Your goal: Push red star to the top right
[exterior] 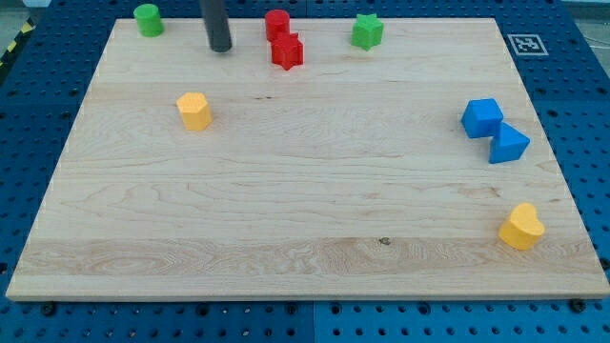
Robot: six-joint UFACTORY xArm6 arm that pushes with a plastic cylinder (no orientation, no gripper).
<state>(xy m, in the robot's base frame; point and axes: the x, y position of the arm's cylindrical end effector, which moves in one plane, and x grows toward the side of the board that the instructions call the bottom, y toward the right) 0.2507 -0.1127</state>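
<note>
Claw is absent on this arm; only my tip [221, 48] shows, a bare rod holding nothing, near the desk [286, 210] top edge, left of the red star [288, 51] and apart from it. That star sits top-centre, seemingly touching a red cylinder [277, 24] behind it, though the contact is hard to judge. It looks light, rigid and likely to slide or spin easily; pushing squarely on its left side should send it right, where a green star [367, 31] stands near the path.
</note>
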